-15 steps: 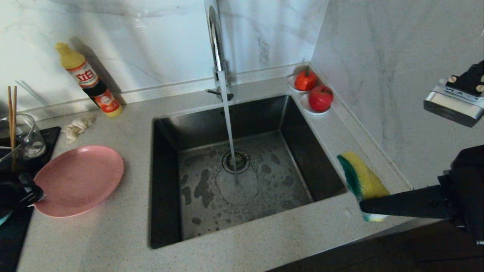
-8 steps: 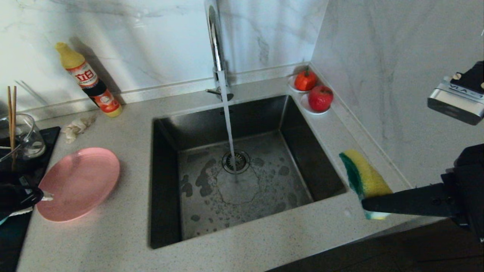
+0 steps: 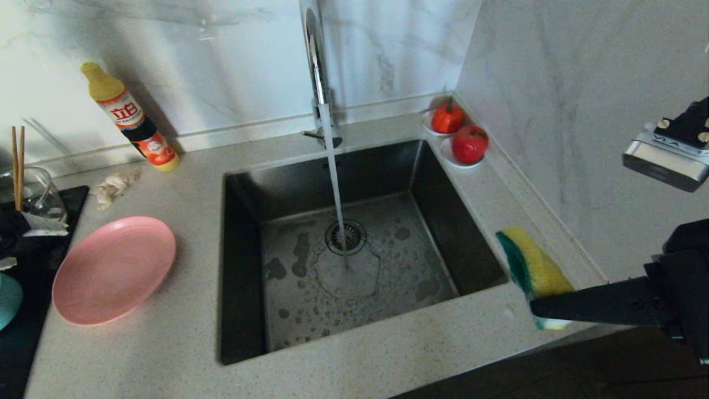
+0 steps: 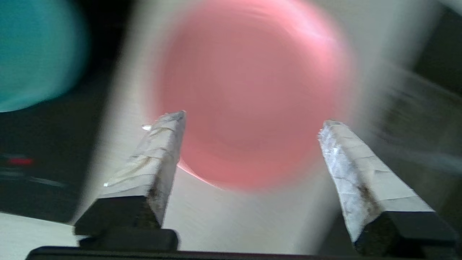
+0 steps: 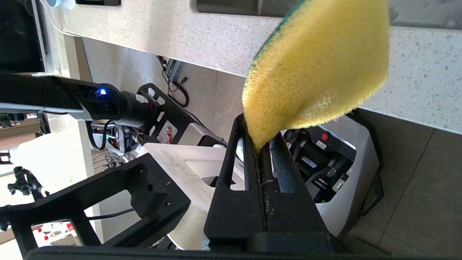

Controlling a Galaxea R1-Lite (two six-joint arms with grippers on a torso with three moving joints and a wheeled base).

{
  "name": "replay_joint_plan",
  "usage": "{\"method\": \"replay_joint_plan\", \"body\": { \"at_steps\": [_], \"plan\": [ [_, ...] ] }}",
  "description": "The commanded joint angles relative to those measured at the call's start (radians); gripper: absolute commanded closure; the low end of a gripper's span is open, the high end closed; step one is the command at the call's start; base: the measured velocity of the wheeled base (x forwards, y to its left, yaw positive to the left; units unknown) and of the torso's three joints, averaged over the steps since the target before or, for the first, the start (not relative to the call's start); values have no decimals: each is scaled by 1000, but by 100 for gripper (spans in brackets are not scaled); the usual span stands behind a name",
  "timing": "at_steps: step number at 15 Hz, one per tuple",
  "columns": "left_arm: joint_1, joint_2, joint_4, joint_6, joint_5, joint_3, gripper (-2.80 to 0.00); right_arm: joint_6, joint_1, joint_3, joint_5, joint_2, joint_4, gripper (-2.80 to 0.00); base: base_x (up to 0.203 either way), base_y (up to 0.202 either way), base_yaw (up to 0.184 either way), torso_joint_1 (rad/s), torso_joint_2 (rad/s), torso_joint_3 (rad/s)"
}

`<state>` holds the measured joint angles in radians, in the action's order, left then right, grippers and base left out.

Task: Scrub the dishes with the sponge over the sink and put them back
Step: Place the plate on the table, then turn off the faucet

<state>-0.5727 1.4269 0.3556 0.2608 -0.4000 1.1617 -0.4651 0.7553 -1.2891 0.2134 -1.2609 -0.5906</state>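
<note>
On the tabletop left of the sink point(image 3: 354, 249), the plate point(image 3: 113, 270) lies flat, directly ahead of the left gripper point(image 4: 252, 122), whose fingers are spread and empty. The right gripper point(image 5: 265, 144), across the sink, is clenched on the sponge point(image 3: 533, 266).

The detergent bottle point(image 3: 130, 125), leaning against the wall at the table's back edge near the left corner, carries a white label with two red Chinese characters, "立白". On the silver block point(image 3: 664, 157) mounted on the right arm, the dark lettering reads "VLA", and whatever follows it is cut off. No other writing is legible.
</note>
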Motion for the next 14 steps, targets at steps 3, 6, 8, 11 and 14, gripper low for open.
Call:
{"method": "replay_joint_plan", "body": {
  "at_steps": [3,6,8,11,14],
  "plan": [
    [163,-88,269,7,-191,172,0,-4,1,1,3,7,1,0,0,0,0,0,0,0],
    [341,-51,281,43,-220,183,0,-6,-20,-2,4,5,3,0,0,0,0,0,0,0],
    [466,13,277,92,-223,177,0,-6,-29,0,11,4,5,0,0,0,0,0,0,0],
    [606,87,223,189,-224,175,0,-1,-50,11,17,12,5,0,0,0,0,0,0,0],
    [732,173,110,277,-213,193,0,-1,-73,17,23,12,5,0,0,0,0,0,0,0]
  ]
}}
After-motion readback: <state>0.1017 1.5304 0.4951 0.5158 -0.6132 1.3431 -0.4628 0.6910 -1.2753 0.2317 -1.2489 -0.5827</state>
